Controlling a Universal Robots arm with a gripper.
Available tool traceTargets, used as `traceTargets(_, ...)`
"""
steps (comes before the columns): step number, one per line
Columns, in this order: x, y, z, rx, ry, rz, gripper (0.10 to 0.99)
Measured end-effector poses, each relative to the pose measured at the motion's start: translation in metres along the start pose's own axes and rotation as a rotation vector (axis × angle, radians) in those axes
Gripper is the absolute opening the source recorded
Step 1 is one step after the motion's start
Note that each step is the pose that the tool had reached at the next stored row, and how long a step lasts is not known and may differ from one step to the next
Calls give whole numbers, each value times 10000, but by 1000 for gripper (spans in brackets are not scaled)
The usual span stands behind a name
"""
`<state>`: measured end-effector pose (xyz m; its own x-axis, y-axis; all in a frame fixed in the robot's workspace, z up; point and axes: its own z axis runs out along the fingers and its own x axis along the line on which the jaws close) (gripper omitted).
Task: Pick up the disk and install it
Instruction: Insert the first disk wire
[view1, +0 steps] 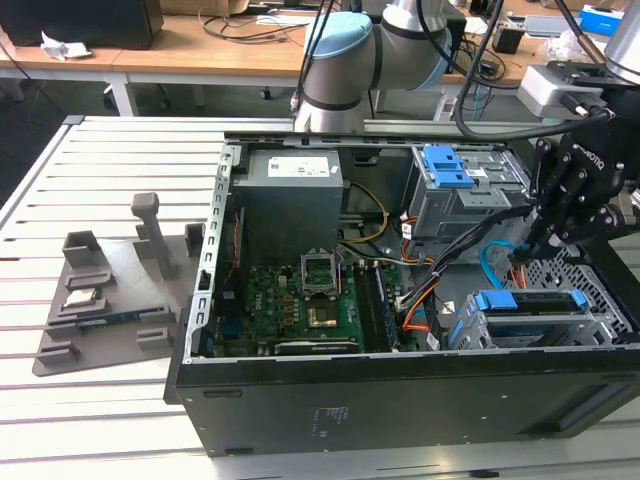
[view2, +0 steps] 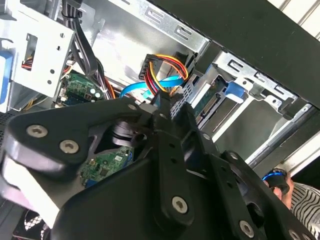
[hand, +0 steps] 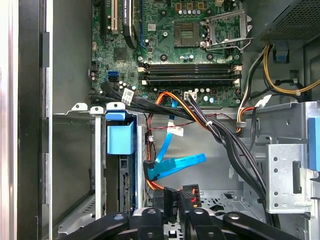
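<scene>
Presently: claw (hand: 172, 214), fingers part open, pinching what we take to be a black cable plug (hand: 172, 196). Just beside it, the disk (hand: 123, 186) sits in the drive cage (hand: 80, 107). Its connector edge faces the claw and its long axis runs away into the cage.

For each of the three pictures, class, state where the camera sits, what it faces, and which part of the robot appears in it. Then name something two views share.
Exterior view: off the arm, above the table, facing the open computer case; arm and gripper show.
First wrist view: on the arm, facing the motherboard and blue cable; gripper links show.
Second wrist view: on the arm, facing the drive bay; black gripper body shows.
Shared: the blue cable appears in both wrist views.
</scene>
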<state>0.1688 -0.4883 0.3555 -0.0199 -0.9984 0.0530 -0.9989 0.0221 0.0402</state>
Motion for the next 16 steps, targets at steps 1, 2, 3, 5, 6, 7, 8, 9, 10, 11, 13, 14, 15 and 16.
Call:
traceTargets(1, 0, 0, 0, 0, 1, 0, 220)
traceTargets(2, 0, 0, 0, 0, 0, 0, 220)
traceTargets(3, 0, 0, 1, 0, -1, 0, 169)
traceTargets(5, 0, 0, 1, 0, -1, 0, 169)
traceTargets(6, 0, 0, 2, 0, -1, 0, 169)
traceTargets(7, 15, -1, 4, 0, -4, -1, 169)
traceTargets(8, 75, -2, 6, 0, -1, 0, 169)
traceTargets(9, 164, -4, 11, 0, -1, 0, 169)
traceTargets(10, 215, -5, 15, 0, -1, 0, 169)
traceTargets(11, 262, -6, 19, 0, -2, 0, 169)
traceTargets(13, 420, -11, 44, -1, -2, -1, 169)
traceTargets(14, 446, -14, 53, -5, -3, -2, 169)
traceTargets(15, 466, -19, 61, -9, -2, 0, 169)
traceTargets(16, 473, -23, 66, -12, -4, 6, 169)
